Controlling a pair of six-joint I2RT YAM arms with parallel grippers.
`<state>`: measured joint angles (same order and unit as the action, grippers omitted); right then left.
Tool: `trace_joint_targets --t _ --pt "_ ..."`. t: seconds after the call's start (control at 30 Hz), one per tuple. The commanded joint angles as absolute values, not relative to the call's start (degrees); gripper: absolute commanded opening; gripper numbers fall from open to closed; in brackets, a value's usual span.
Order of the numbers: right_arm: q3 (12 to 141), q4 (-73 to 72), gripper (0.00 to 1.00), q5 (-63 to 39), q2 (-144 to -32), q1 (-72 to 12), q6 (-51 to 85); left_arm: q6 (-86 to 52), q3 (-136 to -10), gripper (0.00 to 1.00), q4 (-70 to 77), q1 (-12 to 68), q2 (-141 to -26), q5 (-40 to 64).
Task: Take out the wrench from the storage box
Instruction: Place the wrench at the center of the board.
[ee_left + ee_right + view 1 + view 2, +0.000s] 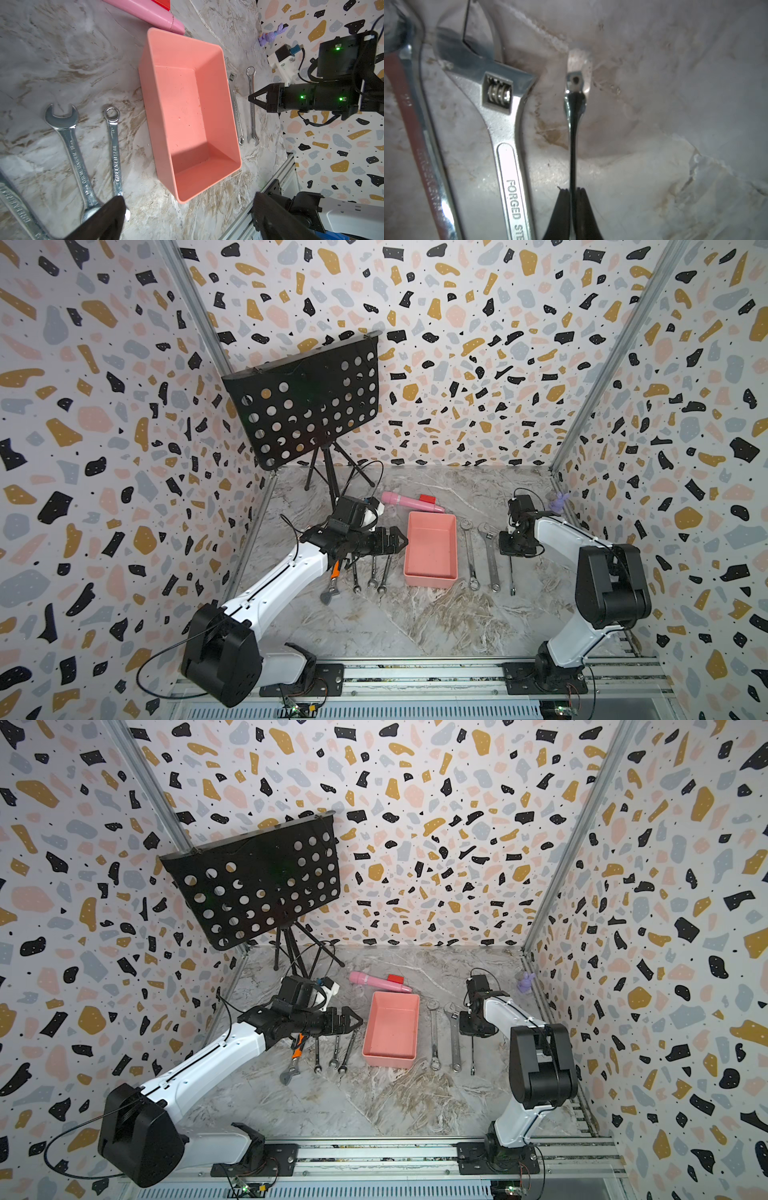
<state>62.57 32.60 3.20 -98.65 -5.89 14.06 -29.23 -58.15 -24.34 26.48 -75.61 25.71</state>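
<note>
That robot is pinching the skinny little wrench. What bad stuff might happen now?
1. The right arm's fingers squeeze the thin silver wrench only with their tips, on its narrow edge. It might twist or slip out.
2. The big silver adjustable wrench lies close beside the thin one, so it might get bumped if the thin wrench swings sideways.

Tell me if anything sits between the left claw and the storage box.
Nothing visible does. The open left claw faces the side wall of the storage box with only a bare gap between; the wrenches lie on the table under that arm, beneath the path. The box holds nothing.
</note>
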Motion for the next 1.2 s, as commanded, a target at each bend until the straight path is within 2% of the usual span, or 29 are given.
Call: trace_joint_targets --t 0.0,0.27,0.4,0.5,0.93,1.17 --pt "65.36 30.19 0.00 2.56 -100.02 -4.95 14.03 -28.83 -57.92 1.00 -22.59 26.81 -75.22 25.39" --pt "66.54 28.14 0.03 1.75 -104.41 -4.13 14.25 -28.45 -57.66 1.00 -22.59 26.82 -75.93 25.09" --pt "66.64 28.27 0.20 2.26 -104.85 -3.70 14.50 -28.17 -57.55 1.00 -22.70 26.81 -76.19 25.12" --pt "66.71 28.34 0.28 2.46 -104.94 -3.54 14.68 -28.09 -57.48 1.00 -22.69 26.85 -76.52 25.07" --pt "69.90 32.11 0.40 3.41 -102.32 -3.38 14.68 -27.42 -58.60 1.00 -23.07 26.81 -77.60 25.00" --pt "72.11 34.21 0.50 2.42 -94.17 -3.42 12.24 -23.34 -60.03 1.00 -25.94 23.51 -76.21 22.52"
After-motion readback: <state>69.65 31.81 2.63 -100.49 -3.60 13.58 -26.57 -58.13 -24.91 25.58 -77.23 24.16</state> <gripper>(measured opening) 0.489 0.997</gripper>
